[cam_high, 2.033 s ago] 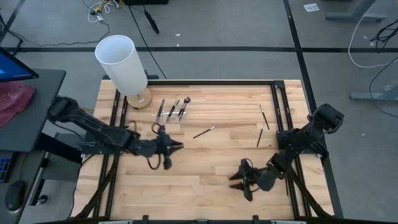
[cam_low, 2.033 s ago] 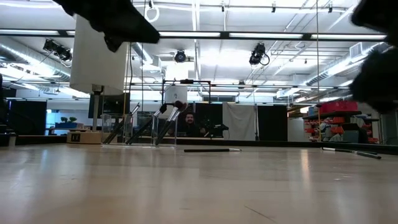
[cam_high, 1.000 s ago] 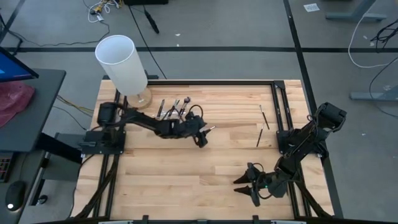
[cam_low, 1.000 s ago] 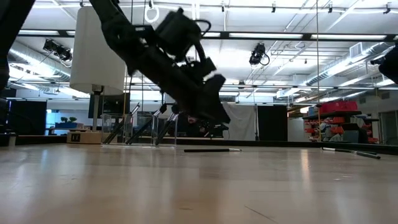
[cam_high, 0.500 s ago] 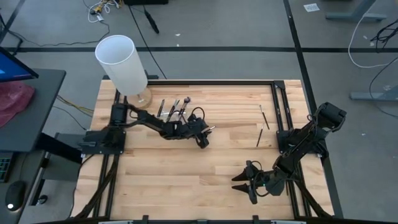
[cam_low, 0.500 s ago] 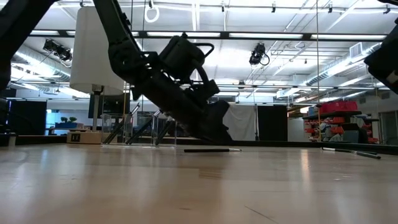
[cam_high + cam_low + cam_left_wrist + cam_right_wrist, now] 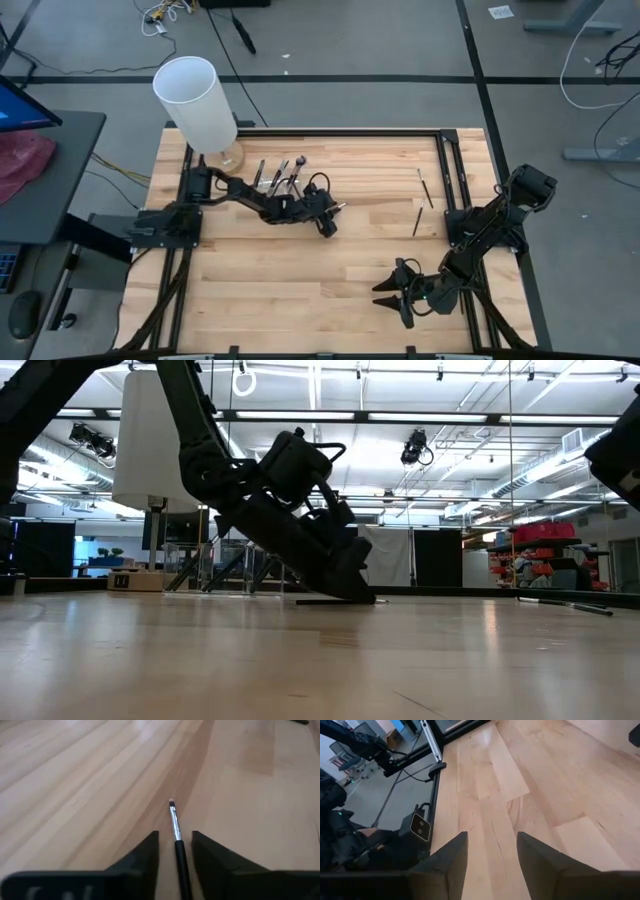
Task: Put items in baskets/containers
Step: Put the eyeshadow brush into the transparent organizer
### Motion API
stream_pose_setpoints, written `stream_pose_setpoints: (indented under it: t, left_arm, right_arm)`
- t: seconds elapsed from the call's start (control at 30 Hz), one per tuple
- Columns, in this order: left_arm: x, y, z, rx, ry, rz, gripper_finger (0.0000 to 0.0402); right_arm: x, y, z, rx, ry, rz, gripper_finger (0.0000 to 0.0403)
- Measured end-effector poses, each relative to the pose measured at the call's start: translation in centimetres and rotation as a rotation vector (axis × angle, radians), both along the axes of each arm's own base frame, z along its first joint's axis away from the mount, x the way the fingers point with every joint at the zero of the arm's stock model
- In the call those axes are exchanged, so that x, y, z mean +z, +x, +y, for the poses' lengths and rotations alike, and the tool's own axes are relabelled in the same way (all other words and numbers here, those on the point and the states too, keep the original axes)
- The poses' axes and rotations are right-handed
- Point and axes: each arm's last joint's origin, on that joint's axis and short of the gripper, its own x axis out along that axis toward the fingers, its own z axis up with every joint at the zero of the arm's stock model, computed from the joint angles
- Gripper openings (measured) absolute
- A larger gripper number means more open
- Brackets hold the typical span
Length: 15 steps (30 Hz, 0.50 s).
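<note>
On the table, left gripper (image 7: 175, 851) straddles a brush (image 7: 176, 832), seemingly ungripped; overhead hides this.

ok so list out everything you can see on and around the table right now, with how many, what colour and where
Table: one, light wood, black frame.
White cylinder: one, on a round wooden base, far left corner of the table.
Clear holder: one, nearly see-through, beside the wooden base.
Brushes in the holder: about three or four, dark, leaning up; exact count unclear.
Brush at the table's middle: one, dark handle, silver ferrule, flat on the wood between the left pincer's fingers.
Loose brushes: two, dark, flat near the far right edge.
Monitor: one, blue screen, left of the table.
Left pincer: one, dark, down at the middle brush, fingers either side of it, not yet closed.
Right pincer: one, dark, open, near right of the table.
</note>
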Motion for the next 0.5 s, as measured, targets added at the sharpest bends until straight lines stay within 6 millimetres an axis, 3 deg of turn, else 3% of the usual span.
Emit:
stream_pose_setpoints:
  t: [0.2, 0.5]
  left_arm:
    - [-0.3, -0.1, -0.2, -0.086, -0.039, 0.040, 0.0016]
    - [-0.3, -0.1, -1.3, -0.125, -0.040, 0.031, 0.0012]
  right_arm:
    - [0.2, 0.1, 0.1, 0.006, 0.006, -0.017, 0.0171]
    - [0.3, 0.1, 0.2, 0.015, 0.026, -0.024, 0.0171]
